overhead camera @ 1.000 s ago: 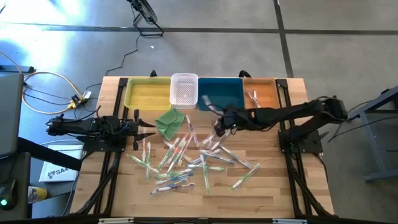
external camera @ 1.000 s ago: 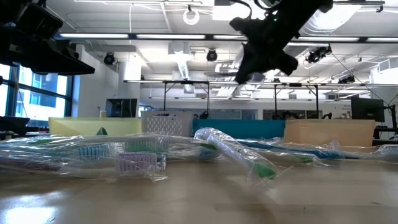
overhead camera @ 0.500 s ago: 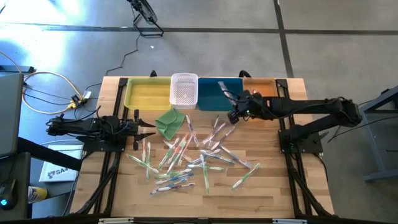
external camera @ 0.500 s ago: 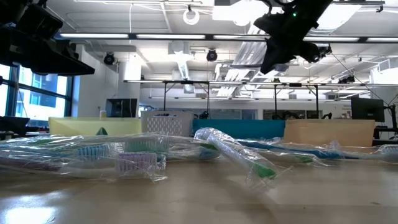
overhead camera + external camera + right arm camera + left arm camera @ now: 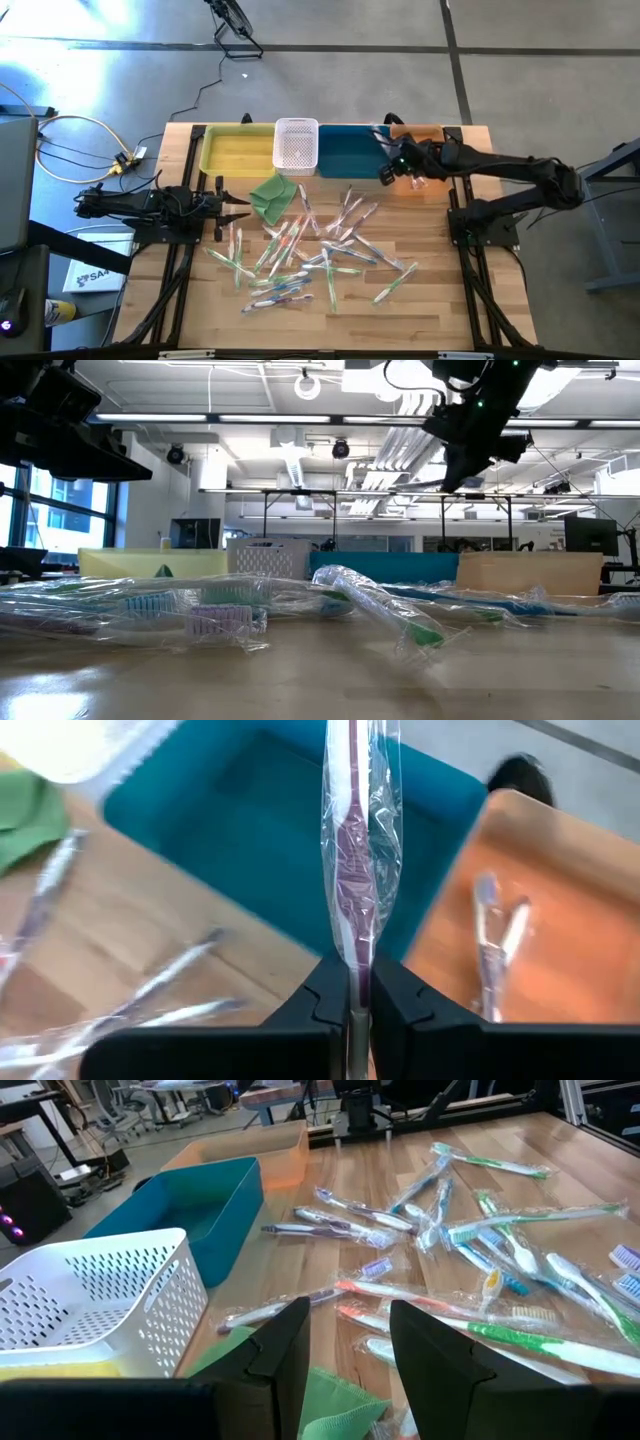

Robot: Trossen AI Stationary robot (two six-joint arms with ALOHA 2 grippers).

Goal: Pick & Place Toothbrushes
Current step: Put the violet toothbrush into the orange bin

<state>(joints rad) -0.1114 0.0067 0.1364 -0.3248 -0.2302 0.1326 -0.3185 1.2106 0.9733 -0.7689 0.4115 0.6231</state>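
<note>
From above, you see the right gripper (image 5: 388, 170) at the far side of the table (image 5: 430, 300), over the seam between the teal bin (image 5: 350, 152) and the orange bin (image 5: 428, 145), carrying a wrapped toothbrush (image 5: 378, 140). The rest of the toothbrushes (image 5: 310, 250) lie scattered mid-table, near the green cloth (image 5: 272, 195). The left gripper (image 5: 222, 205) waits at the left edge, well apart from the work.

At table height, the right gripper (image 5: 462, 455) hangs high above the row of bins, with the pile of wrappers (image 5: 250, 605) spread across the foreground.

From the left wrist, you see its fingers (image 5: 290, 1345) parted with nothing between them, facing the white basket (image 5: 90, 1295) and the spread of brushes.

From the right wrist, the jaws are clamped on the purple-handled toothbrush (image 5: 352, 830), which sticks straight out over the teal bin's edge; the orange bin (image 5: 540, 860) beside it already holds a brush or two (image 5: 495, 935).

You are in the carry-to-bin step. Which bin this brush belongs in you cannot tell from here. The next move calls for centring it over the chosen bin, clear of the dividing wall, before opening.
</note>
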